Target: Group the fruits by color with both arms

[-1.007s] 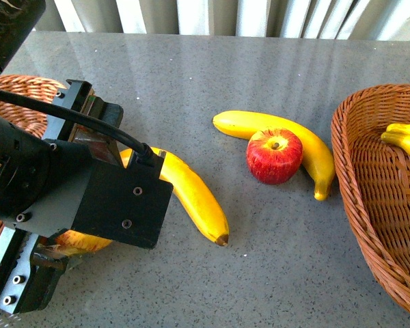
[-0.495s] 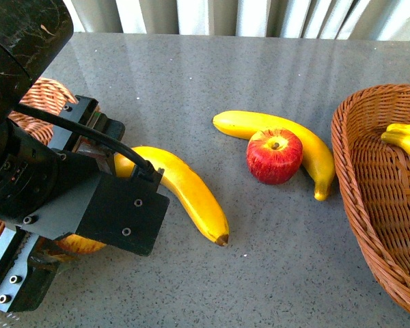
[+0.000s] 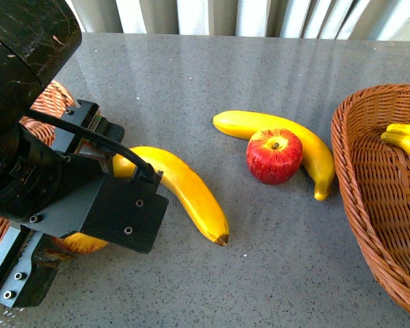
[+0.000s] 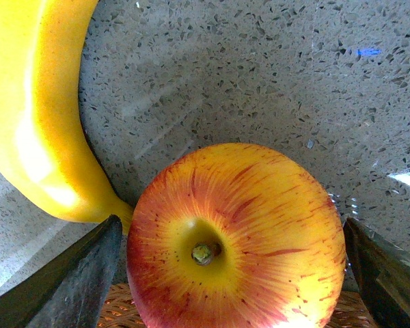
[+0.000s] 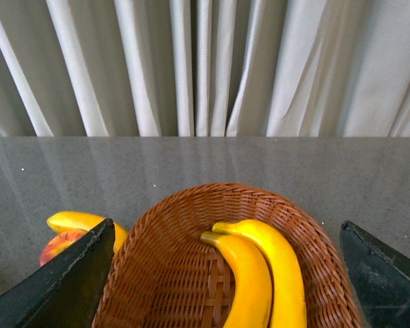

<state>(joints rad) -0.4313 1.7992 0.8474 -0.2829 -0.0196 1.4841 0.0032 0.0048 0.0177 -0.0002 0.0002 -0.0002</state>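
**Streaked apple between my left tool's open fingers, at the lip of the left basket**

My left tool (image 4: 231,225) is open around the apple. Its dark fingers (image 4: 75,273) stand open on either side of the streaked apple (image 4: 236,236), whose stem hollow faces the wrist camera. Wicker shows beneath the apple, so I judge that it lies by the rim of the left basket (image 3: 48,102) and is not yet set inside. The near banana (image 3: 188,191) lies on the desk (image 3: 191,75) just beside the apple.

The step in hand, as I read it, is picking up this apple for the left basket, which I take to be the one for red fruit. The next move calls for closing the fingers on it, lifting it over the basket's hollow, lowering it, and only then spreading the fingers. A round, glossy apple let go on the rim could roll back onto the desk or knock the near banana.

My right tool (image 5: 226,221) is spread wide and holds nothing. It hovers over the right basket (image 5: 171,273), where two bananas (image 5: 260,273) already lie.

On the desk, the red apple (image 3: 275,156) rests against the far banana (image 3: 314,154), which curves behind it. By my reckoning that apple is my left arm's job, and the two loose bananas are for the right.
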